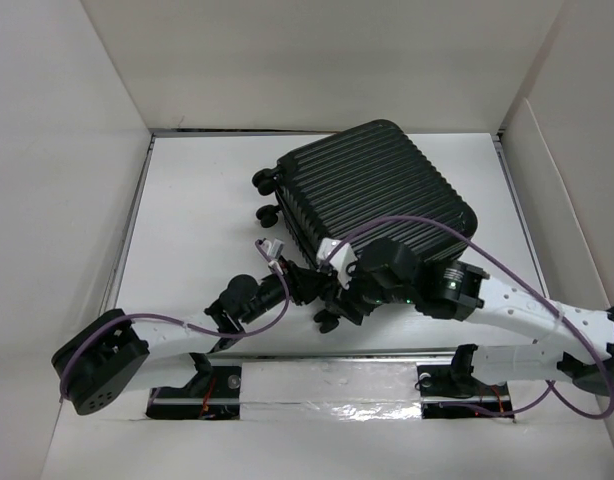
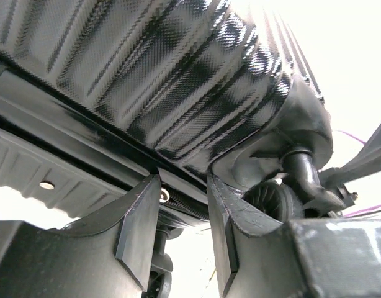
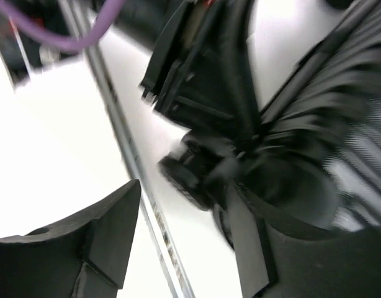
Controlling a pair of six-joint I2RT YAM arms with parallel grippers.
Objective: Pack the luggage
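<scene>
The luggage point(image 1: 377, 190) is a black ribbed hard-shell suitcase lying shut on the white table, its wheels point(image 1: 259, 181) pointing left. My left gripper point(image 1: 305, 283) is at its near left corner. In the left wrist view the left gripper point(image 2: 183, 186) stands open, its fingertips against the zipper seam of the luggage point(image 2: 178, 68), with a wheel point(image 2: 271, 198) to the right. My right gripper point(image 1: 347, 297) reaches in from the right to the same corner. In the blurred right wrist view the right gripper point(image 3: 183, 189) stands open, with nothing between its jaws, just short of a wheel point(image 3: 190, 174) of the luggage point(image 3: 339, 124).
White walls close in the table on the left, back and right. A metal strip point(image 1: 327, 365) runs along the near edge by the arm bases and shows as a strip point(image 3: 125, 149) in the right wrist view. Purple cables point(image 1: 427, 222) loop over both arms.
</scene>
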